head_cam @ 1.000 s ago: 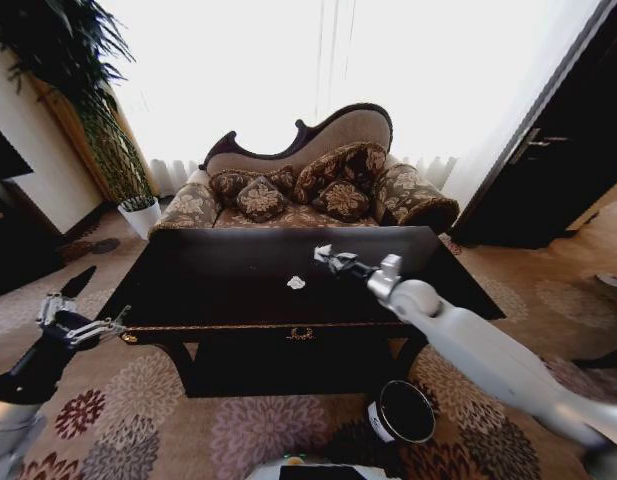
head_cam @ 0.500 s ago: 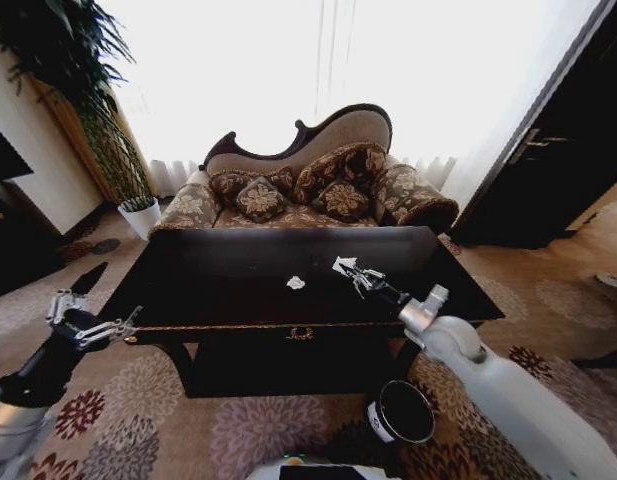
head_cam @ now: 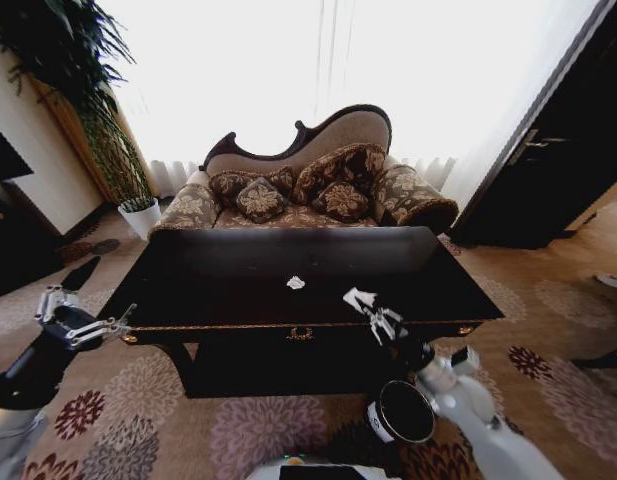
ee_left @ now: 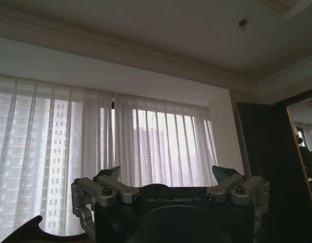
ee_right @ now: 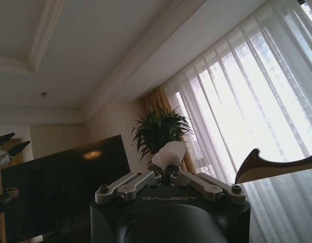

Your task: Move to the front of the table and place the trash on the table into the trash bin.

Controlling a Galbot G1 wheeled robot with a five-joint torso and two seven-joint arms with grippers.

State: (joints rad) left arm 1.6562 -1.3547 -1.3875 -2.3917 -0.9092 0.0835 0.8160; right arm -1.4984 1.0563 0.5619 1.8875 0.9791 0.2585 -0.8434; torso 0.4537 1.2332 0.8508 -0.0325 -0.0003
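Note:
A crumpled white paper scrap [head_cam: 359, 298] is pinched in my right gripper [head_cam: 364, 302], held above the front right part of the glossy black table [head_cam: 228, 290]; the same scrap [ee_right: 168, 154] bulges from the shut fingers in the right wrist view. Another small white scrap [head_cam: 296, 283] lies near the table's middle. The round dark trash bin [head_cam: 402, 412] with its pale rim stands on the carpet below and in front of that gripper, beside my right arm. Off the table's front left corner, my left gripper [head_cam: 70, 318] hangs open and holds nothing, its open fingers [ee_left: 106, 178] seen against the curtains.
A patterned sofa [head_cam: 308, 190] with cushions stands behind the table. A tall plant in a white pot [head_cam: 140, 215] is at the back left. A dark door [head_cam: 558, 160] fills the right side. Floral carpet [head_cam: 248, 425] surrounds the table.
My right arm has drawn back toward me, carrying the paper scrap from over the table's middle to its front right edge above the bin. The left arm shifted only slightly.

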